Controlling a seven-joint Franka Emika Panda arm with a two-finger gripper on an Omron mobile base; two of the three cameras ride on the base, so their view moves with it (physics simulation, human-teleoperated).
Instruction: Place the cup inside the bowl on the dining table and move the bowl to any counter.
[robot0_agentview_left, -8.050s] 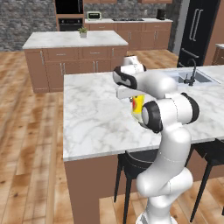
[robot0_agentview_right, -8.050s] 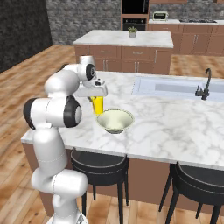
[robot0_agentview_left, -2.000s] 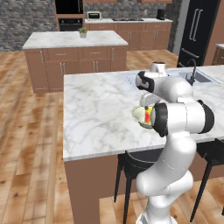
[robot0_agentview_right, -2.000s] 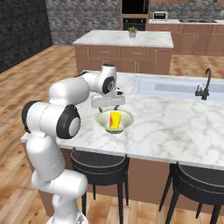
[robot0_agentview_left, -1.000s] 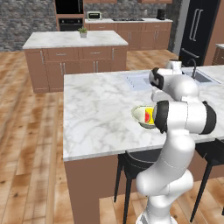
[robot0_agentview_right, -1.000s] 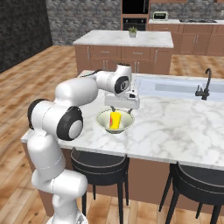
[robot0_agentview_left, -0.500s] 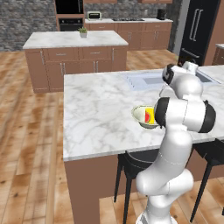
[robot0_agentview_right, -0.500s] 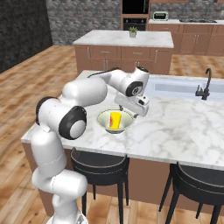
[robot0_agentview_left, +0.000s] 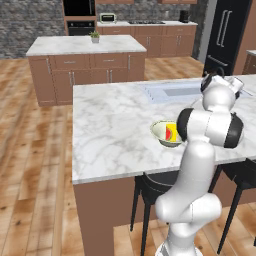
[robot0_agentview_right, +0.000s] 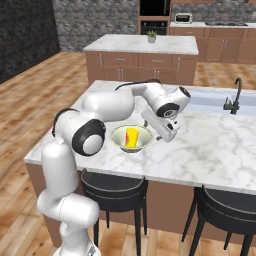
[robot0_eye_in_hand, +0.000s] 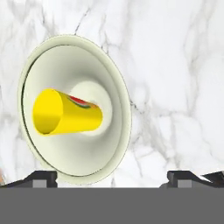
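The yellow cup (robot0_eye_in_hand: 65, 112) with its red patch stands inside the cream bowl (robot0_eye_in_hand: 87, 65) on the marble dining table (robot0_eye_in_hand: 175, 87). My gripper (robot0_eye_in_hand: 113, 178) is open wide and holds nothing. One fingertip (robot0_eye_in_hand: 41, 177) is over the bowl's rim, the other over bare marble. In the right base view the gripper (robot0_agentview_right: 167, 132) hangs low at the right edge of the bowl (robot0_agentview_right: 117, 135), with the cup (robot0_agentview_right: 131, 136) upright in it. In the left base view my arm partly covers the bowl (robot0_agentview_left: 159, 131) and cup (robot0_agentview_left: 172, 133).
A sink (robot0_agentview_left: 170, 91) with a black faucet (robot0_agentview_right: 234, 97) is set into the table behind the bowl. The wooden island counter (robot0_agentview_right: 145, 44) stands beyond, across open floor. Two black stools (robot0_agentview_right: 112, 185) are tucked under the table's near edge.
My hand has swung from above the bowl to its right side and come down lower. The jaws have opened. The cup has gone from my gripper into the bowl; the bowl has not moved.
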